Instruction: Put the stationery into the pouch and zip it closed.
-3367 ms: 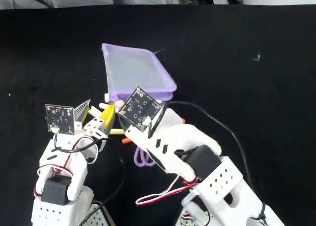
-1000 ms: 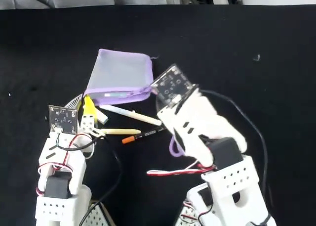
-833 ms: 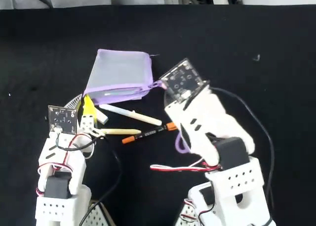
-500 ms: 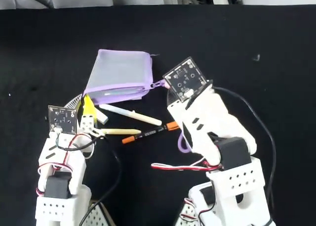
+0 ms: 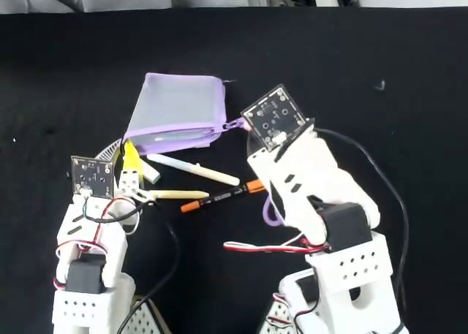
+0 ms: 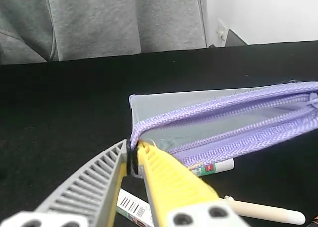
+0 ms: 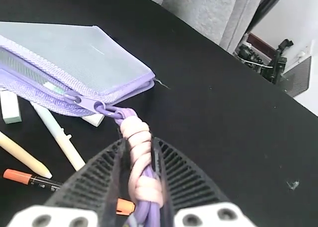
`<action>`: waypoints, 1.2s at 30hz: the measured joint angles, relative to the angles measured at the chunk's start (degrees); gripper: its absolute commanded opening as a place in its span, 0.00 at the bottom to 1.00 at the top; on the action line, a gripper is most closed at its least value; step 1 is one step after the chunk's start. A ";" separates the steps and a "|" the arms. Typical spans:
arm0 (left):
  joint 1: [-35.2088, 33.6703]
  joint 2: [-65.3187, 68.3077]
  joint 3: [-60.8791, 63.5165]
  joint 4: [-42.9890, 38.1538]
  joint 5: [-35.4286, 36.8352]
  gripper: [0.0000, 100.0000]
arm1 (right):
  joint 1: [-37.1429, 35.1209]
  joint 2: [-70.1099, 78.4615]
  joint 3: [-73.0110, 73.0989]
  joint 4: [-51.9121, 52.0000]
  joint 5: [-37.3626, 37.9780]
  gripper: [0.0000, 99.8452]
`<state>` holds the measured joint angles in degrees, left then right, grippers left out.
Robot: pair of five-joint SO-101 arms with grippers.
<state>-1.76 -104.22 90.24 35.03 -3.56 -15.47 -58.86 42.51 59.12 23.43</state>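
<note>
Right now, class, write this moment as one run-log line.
left gripper: shut on pouch corner | right gripper: shut on zipper cord | pens: lying outside pouch

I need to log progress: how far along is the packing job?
Done: one pale item seems to sit inside the pouch. In hand: the left gripper pinches the pouch's corner, the right gripper grips the zip cord, with the slider at that end. Left: a pale pen, a yellow pen and an orange-capped marker lie outside it.
</note>
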 measured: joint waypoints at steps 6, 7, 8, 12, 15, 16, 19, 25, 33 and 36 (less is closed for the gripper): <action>-0.09 0.00 0.00 0.00 0.00 0.03 | -2.20 0.00 0.00 2.02 0.00 0.20; -0.09 0.00 0.00 0.00 -0.09 0.03 | -2.73 0.00 0.00 2.11 0.00 0.22; -0.09 0.00 0.00 0.00 -0.18 0.03 | -3.34 0.00 0.00 2.11 0.00 0.22; -0.09 0.00 0.00 0.00 -0.18 0.03 | -7.12 0.00 0.00 2.11 0.00 0.22; -0.09 0.00 0.00 0.00 1.41 0.03 | -10.29 -0.09 0.88 1.76 -0.09 0.22; -0.09 0.00 -0.09 0.00 2.02 0.03 | -11.34 -0.35 1.76 0.97 0.00 0.22; -0.09 0.00 -0.09 0.00 3.25 0.03 | -14.59 -0.97 5.19 -2.46 -0.09 0.22; -0.09 0.00 -0.09 0.00 3.78 0.03 | -18.37 -0.97 12.84 -12.57 -0.09 0.22; -0.18 0.00 -0.09 0.00 3.87 0.03 | -18.73 -0.97 17.14 -23.12 -0.09 0.22; -0.18 0.00 -0.09 0.00 3.87 0.03 | -18.73 -0.97 17.67 -26.02 -0.09 0.22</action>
<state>-1.93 -104.22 90.15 35.03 0.31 -34.20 -59.82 60.18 33.10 23.34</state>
